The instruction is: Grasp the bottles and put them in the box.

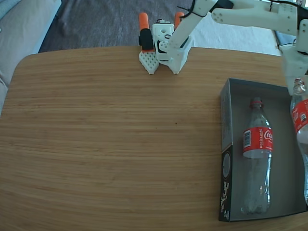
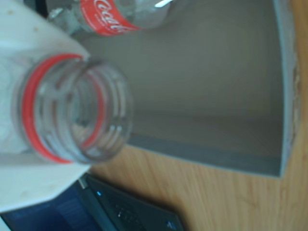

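Observation:
One clear Coca-Cola bottle (image 1: 257,144) with a red label lies lengthwise in the grey box (image 1: 226,139), neck toward the far end; the wrist view shows its label (image 2: 108,17). A second bottle (image 1: 301,120) hangs at the right frame edge over the box's right side, partly cut off. My gripper (image 1: 295,79) is shut on its neck. In the wrist view its open, red-ringed mouth (image 2: 72,115) fills the left, pressed against a white finger (image 2: 29,187), with the box's inside to its right.
My arm's white base (image 1: 163,48), fixed with orange clamps, stands at the table's far edge. The wooden tabletop (image 1: 110,144) stretches wide to the left of the box. A dark laptop-like device (image 2: 125,209) shows at the bottom of the wrist view.

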Robot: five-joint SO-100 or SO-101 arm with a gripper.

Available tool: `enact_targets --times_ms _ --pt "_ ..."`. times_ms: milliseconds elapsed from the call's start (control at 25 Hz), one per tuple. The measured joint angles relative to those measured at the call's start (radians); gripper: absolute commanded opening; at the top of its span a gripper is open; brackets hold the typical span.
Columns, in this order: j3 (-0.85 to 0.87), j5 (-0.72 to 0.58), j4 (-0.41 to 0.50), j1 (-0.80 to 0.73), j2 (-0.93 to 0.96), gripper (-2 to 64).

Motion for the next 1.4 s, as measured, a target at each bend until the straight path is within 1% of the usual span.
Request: enact_targets --times_ms 80,280,720,920,960,1080,1200,1280,1400 --pt "0.000 0.026 0.000 -0.006 0.000 -0.4" --pt "0.000 0.028 0.017 -0.032 -0.011 -0.4" --pt "0.000 0.031 0.018 -0.048 -0.012 -0.3" --pt "-0.060 0.021 0.017 -0.055 -0.078 0.5" --pt "-0.072 0.021 0.017 -0.052 -0.083 2.5" --pt "-0.080 0.023 0.015 -0.054 -0.084 11.6" --pt "-0.080 0.021 0.014 -0.057 -0.084 18.0" --pt "-0.080 0.021 0.014 -0.046 -0.084 20.9" --pt "-0.080 0.031 0.015 -0.026 -0.084 21.8"
